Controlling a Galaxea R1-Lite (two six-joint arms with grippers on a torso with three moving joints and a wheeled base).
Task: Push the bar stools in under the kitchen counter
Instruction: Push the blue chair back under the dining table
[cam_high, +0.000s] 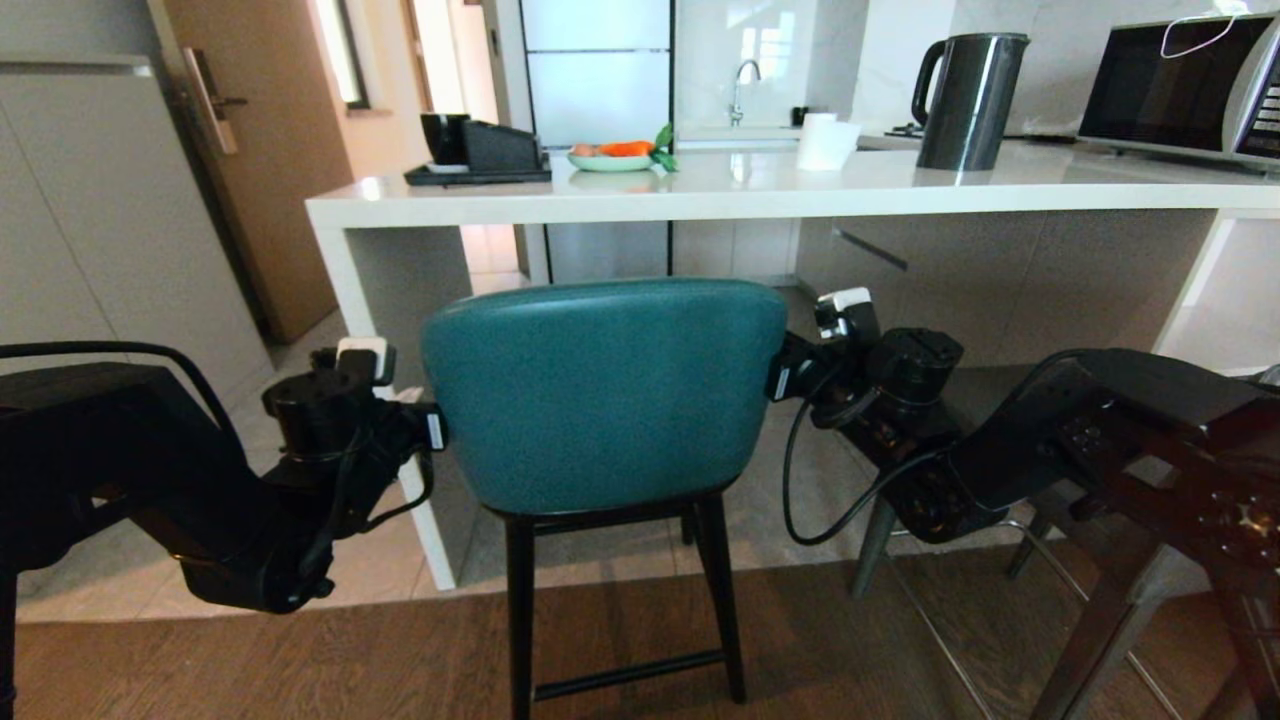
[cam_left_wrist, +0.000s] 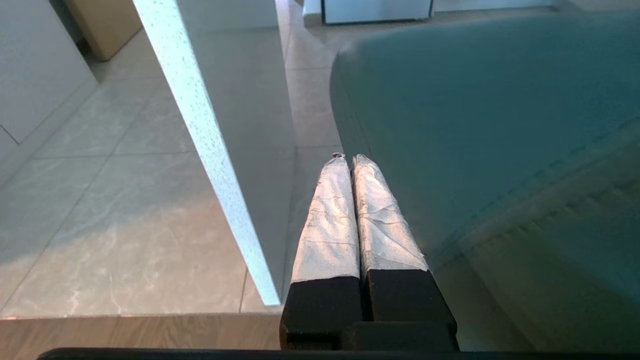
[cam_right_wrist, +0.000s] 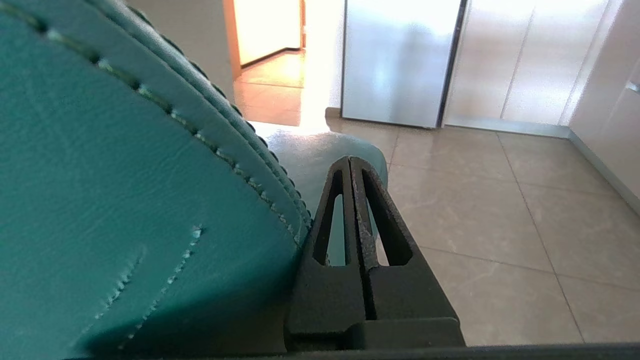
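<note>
Kitchen with pale tile floor meeting brown wood boards near the robot; long white tabletop crossing the head view, with a slab leg at 9 o'clock. On top, from 11 to 1 o'clock: black tray, bowl with something orange, white roll, dark kettle, microwave. No brand or writing readable anywhere.

Teal stool dead centre, straight ahead at 12 o'clock, back turned to the robot, seat already close under the tabletop edge but back and black legs not yet under it. Left tool touching the back's edge at 9 o'clock, right tool touching the opposite edge at 3 o'clock, a little higher. Both about equally near. Second stool, grey legs only, at 4 o'clock behind the right arm, well apart from the tabletop.

Left wrist view: white-wrapped fingers pressed together, holding nothing, lying along the teal side, slab leg just beside.

Right wrist view: black fingers also closed on nothing, flank against the stitched seam of the teal back.

Likely step: pushing the stool forward between both tools. Deciding relation: push line toward 12 o'clock, parallel to the slab leg; unequal pressure probably turning the stool toward that leg.
</note>
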